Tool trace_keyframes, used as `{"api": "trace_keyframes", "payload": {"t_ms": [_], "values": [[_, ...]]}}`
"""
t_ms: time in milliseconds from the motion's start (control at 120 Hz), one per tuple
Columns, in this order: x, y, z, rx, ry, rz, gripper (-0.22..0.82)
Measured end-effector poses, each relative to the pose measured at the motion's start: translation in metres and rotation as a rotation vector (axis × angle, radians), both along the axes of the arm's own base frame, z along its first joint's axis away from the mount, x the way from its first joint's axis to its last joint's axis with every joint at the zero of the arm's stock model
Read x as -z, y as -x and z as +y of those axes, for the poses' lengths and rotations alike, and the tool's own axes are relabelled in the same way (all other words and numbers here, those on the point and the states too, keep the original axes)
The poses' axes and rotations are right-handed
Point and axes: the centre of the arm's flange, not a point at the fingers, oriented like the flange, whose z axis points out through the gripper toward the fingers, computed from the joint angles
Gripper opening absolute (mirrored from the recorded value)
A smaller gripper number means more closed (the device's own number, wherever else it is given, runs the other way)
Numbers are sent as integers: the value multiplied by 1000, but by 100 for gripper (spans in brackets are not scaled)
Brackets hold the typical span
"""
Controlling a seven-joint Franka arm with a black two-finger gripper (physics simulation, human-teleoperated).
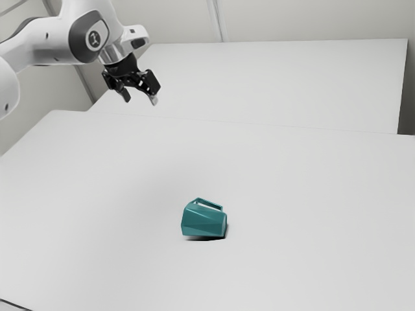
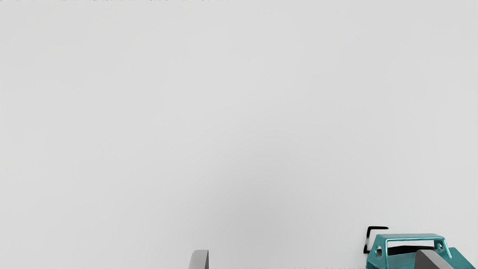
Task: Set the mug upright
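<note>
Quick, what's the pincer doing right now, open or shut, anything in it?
Pincer: open, holding nothing; the mug lies on its side, clear of it.

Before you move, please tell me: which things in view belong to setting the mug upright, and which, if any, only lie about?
For the job:
- teal mug, on its side on the white table
- my open gripper

Just lying about:
- perhaps a thin dark line, exterior view's lower left corner; I cannot tell what it is

The fingers (image 2: 199, 260) stand apart, one partly hiding the teal mug (image 2: 397, 262) near its handle (image 2: 414, 237)
</note>
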Motion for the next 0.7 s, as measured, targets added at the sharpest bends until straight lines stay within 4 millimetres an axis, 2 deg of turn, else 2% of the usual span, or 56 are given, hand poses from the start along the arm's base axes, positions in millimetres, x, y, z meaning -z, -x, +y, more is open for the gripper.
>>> {"api": "trace_keyframes", "payload": {"t_ms": [58,125,200,342,417,517,700], "values": [[5,5,0,4,18,8,60],[8,19,0,5,55,14,60],[22,56,-3,2,120,30,60],[74,98,-12,-41,263,58,60],[95,108,-13,-72,318,62,60],[111,120,-12,-123,391,51,60],[164,154,-11,-284,563,81,60]]}}
